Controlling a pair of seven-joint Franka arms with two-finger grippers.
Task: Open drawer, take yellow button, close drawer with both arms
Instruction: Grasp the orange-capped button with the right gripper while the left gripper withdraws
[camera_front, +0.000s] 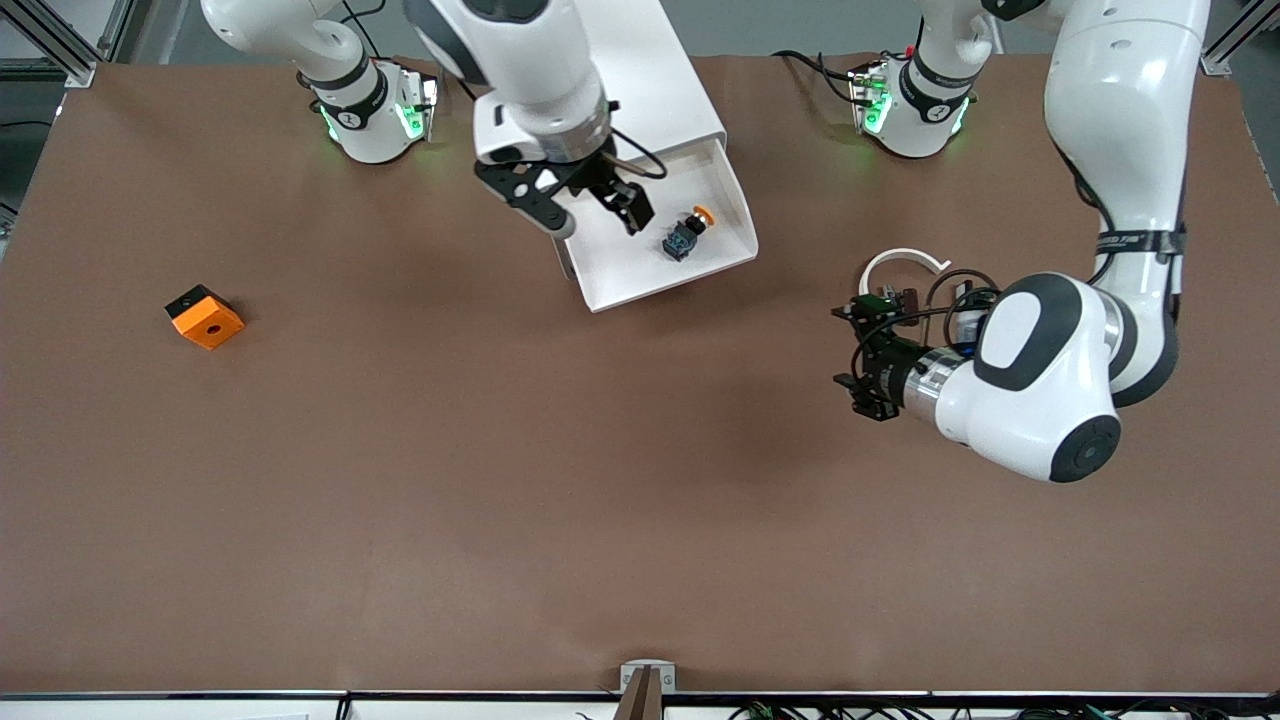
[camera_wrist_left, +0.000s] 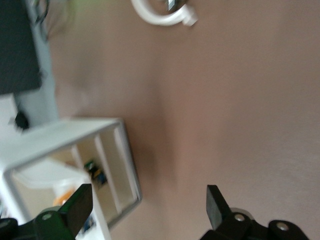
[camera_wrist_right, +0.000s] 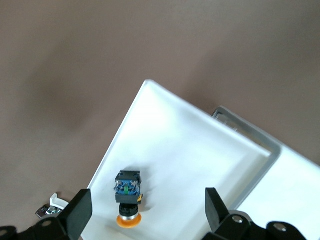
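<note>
On a brown surface (camera_front: 640, 520) we see, going from the right arm's end toward the left arm's end, an orange block (camera_front: 204, 317) with a black hole lying alone, well apart from everything else and nearer the front camera than the drawer.

Toward the middle of the edge where the arm bases stand, a white drawer (camera_front: 740, 215) is pulled open out of its white housing (camera_front: 660, 80). The button (camera_front: 688, 234) lies on its side on the drawer floor, orange cap pointing toward the bases and blue base toward the front camera. In the right wrist view we see it (camera_wrist_right: 127, 197) free of any grip, near one side wall of the drawer (camera_wrist_right: 200, 150).

The right tool (camera_front: 592, 212) hangs over the open drawer, just beside the button, its black fingers (camera_wrist_right: 80, 212) spread wide and holding nothing.

Toward the left arm's end, the left tool (camera_front: 850, 345) hovers over bare surface, well apart from the drawer, its fingers (camera_wrist_left: 217, 205) released and empty. Just beside it lies a white curved strip (camera_front: 905, 259) with small black parts (camera_front: 905, 298). The left wrist view looks across at the open drawer (camera_wrist_left: 125, 160), the strip (camera_wrist_left: 162, 15) at the frame's edge.
</note>
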